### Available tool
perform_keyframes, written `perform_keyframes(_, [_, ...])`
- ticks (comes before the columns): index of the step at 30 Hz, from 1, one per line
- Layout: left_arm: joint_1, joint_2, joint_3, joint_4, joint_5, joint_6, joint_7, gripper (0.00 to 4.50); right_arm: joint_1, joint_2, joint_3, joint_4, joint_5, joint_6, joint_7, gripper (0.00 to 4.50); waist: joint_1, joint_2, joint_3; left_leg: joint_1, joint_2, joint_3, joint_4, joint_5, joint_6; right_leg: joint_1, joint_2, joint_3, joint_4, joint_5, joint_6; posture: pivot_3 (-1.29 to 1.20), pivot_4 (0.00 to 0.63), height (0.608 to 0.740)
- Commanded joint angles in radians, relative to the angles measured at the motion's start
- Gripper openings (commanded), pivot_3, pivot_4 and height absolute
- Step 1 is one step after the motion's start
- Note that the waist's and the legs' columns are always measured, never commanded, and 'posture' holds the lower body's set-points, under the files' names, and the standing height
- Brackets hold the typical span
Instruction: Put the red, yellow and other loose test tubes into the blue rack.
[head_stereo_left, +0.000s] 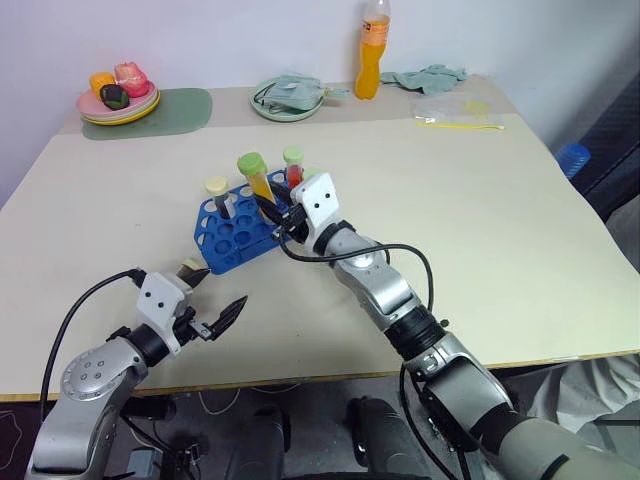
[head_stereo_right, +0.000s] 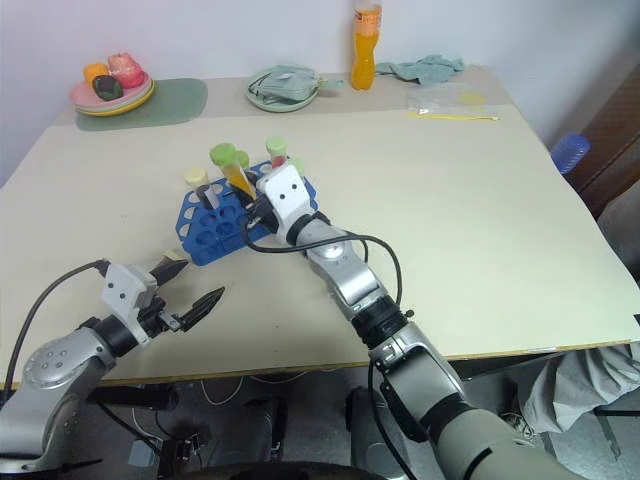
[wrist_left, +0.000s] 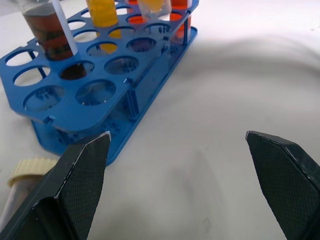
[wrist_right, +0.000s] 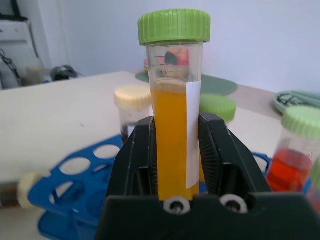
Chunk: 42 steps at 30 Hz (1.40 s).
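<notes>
In the left eye view we see the blue rack (head_stereo_left: 232, 232) on the pale table (head_stereo_left: 500, 230), its long axis running diagonally, from the end nearest us up and away to the right. The right gripper (head_stereo_left: 268, 207) is clamped on a yellow tube (head_stereo_left: 256, 180) with a green cap, which stands nearly upright, cap up, over the rack's far side. In the rack stand a cream-capped tube (head_stereo_left: 220, 197) of dark liquid and a red tube (head_stereo_left: 294, 166) with a green cap, both upright. Just beside the rack's near end a loose cream-capped tube (head_stereo_left: 189, 270) lies on the table. The left gripper (head_stereo_left: 215, 310) hangs near that end, jaws spread wide and empty.

Beyond the rack we see an orange bottle (head_stereo_left: 370, 55), a plate of toy food (head_stereo_left: 118, 100) on a green mat (head_stereo_left: 170, 112), and a cloth on a dish (head_stereo_left: 288, 97).

In the left wrist view the rack's (wrist_left: 100, 85) near holes are empty, and the loose tube's cap (wrist_left: 27, 170) sits beside a finger.

In the right wrist view both fingers (wrist_right: 135, 160) press the yellow tube's (wrist_right: 172, 145) sides, its long axis vertical above the rack (wrist_right: 75, 175).
</notes>
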Motion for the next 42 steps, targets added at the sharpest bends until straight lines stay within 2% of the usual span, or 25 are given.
perform_keyframes(1, [-0.010, 0.004, 0.017, -0.063, -0.014, 0.016, 0.020, 4.50, -0.006, 0.034, -0.038, 0.036, -0.039, -0.063, 0.009, 0.69, 0.000, 0.000, 0.000, 0.000, 0.000, 0.000, 0.000, 0.000, 0.000, 0.000, 0.000, 0.000, 0.000, 0.000, 0.000, 0.00, 0.150, 0.740])
perform_keyframes(12, [-0.066, 0.008, 0.006, -0.147, -0.032, 0.130, 0.074, 4.50, -0.025, 0.084, -0.109, 0.171, -0.107, -0.126, 0.021, 0.69, 0.000, 0.000, 0.000, 0.001, 0.000, 0.000, 0.000, 0.000, 0.000, 0.000, 0.000, 0.000, 0.001, 0.000, 0.000, 0.00, 0.150, 0.740])
perform_keyframes(21, [-0.070, 0.007, 0.009, -0.141, -0.034, 0.132, 0.069, 4.50, -0.035, 0.127, -0.151, 0.220, -0.115, -0.137, 0.040, 0.69, -0.002, 0.000, 0.000, 0.001, 0.000, 0.000, 0.000, 0.000, 0.000, 0.000, 0.000, 0.000, 0.001, 0.000, 0.000, 0.00, 0.150, 0.740])
perform_keyframes(25, [-0.069, 0.003, 0.017, -0.148, -0.039, 0.165, 0.097, 4.50, -0.019, 0.130, -0.165, 0.193, -0.083, -0.116, 0.113, 2.62, -0.002, 0.000, 0.000, 0.001, 0.000, 0.000, 0.000, 0.000, 0.000, 0.000, 0.000, 0.000, 0.001, 0.000, 0.000, 0.00, 0.150, 0.740])
perform_keyframes(28, [-0.074, 0.017, 0.038, -0.158, -0.071, 0.227, 0.107, 4.50, -0.013, 0.128, -0.164, 0.150, -0.119, -0.143, 0.085, 4.25, -0.002, 0.000, 0.000, 0.001, 0.000, 0.000, 0.000, 0.000, 0.000, 0.000, 0.000, 0.000, 0.001, 0.000, 0.000, 0.00, 0.150, 0.740])
perform_keyframes(30, [-0.078, 0.037, 0.065, -0.169, -0.097, 0.292, 0.119, 4.50, -0.008, 0.117, -0.159, 0.107, -0.130, -0.129, 0.088, 4.42, -0.002, 0.000, 0.000, 0.001, 0.000, 0.000, 0.000, 0.000, 0.000, 0.000, 0.000, 0.000, 0.001, 0.000, 0.000, 0.00, 0.150, 0.740])
perform_keyframes(32, [-0.126, 0.079, 0.152, -0.187, -0.150, 0.435, 0.174, 4.50, 0.019, 0.067, -0.143, -0.014, -0.106, -0.060, 0.176, 4.42, 0.000, 0.000, 0.000, 0.001, 0.000, 0.000, 0.000, 0.000, 0.000, 0.000, 0.000, 0.000, 0.001, 0.000, 0.000, 0.00, 0.150, 0.740])
perform_keyframes(35, [-0.192, 0.196, 0.220, -0.194, -0.173, 0.668, 0.220, 4.50, 0.056, -0.004, -0.136, -0.169, -0.053, 0.069, 0.287, 4.42, 0.001, 0.000, 0.000, 0.000, 0.000, -0.003, 0.001, 0.000, 0.000, 0.001, 0.001, -0.002, 0.001, 0.000, 0.000, 0.00, 0.150, 0.740])
perform_keyframes(37, [-0.251, 0.301, 0.243, -0.148, -0.241, 0.872, 0.186, 4.50, 0.072, -0.069, -0.124, -0.240, -0.057, 0.127, 0.344, 4.42, -0.001, 0.000, 0.000, 0.001, -0.001, -0.003, 0.001, 0.000, 0.000, 0.002, 0.000, -0.002, 0.001, 0.000, 0.000, 0.00, 0.150, 0.740])
perform_keyframes(39, [-0.343, 0.463, 0.169, -0.073, -0.284, 1.093, 0.130, 4.50, 0.088, -0.150, -0.110, -0.313, -0.047, 0.198, 0.429, 4.42, 0.000, -0.001, 0.001, 0.001, -0.001, -0.003, 0.000, 0.000, -0.001, 0.002, 0.001, -0.002, 0.001, 0.000, 0.000, 0.00, 0.150, 0.740])
perform_keyframes(42, [-0.478, 0.552, 0.060, 0.019, -0.302, 1.191, 0.091, 4.50, 0.107, -0.283, -0.083, -0.424, 0.003, 0.309, 0.592, 4.42, -0.001, 0.001, 0.002, 0.001, -0.001, -0.003, 0.000, 0.000, 0.000, 0.002, 0.001, -0.002, 0.001, 0.000, 0.000, 0.00, 0.150, 0.740])
